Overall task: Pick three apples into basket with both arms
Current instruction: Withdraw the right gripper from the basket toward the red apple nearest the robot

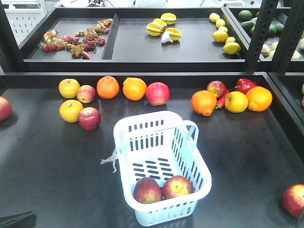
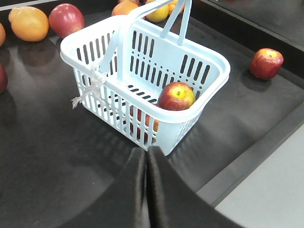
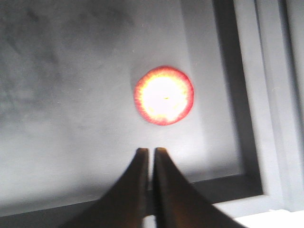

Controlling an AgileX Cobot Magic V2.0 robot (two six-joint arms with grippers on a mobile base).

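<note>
Two red apples [image 1: 162, 188] lie at the near end of the pale blue slotted plastic basket [image 1: 124, 130]. Third red apple [image 3: 164, 95] sits near the worktop's right edge (overexposed), below the right claw [image 3: 148, 152], which is partly open and empty; open wide before descending, centred. Left claw [image 2: 146, 151] closed, empty.

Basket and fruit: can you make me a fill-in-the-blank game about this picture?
1. The basket holds ____ apples.
2. The basket's color is pale ____.
3. In the right wrist view, the right pincer is partly open and points at one ____ lying on the dark shelf.
4. In the left wrist view, the left pincer is ____, holding nothing.

Missing words: two; blue; apple; closed
</note>
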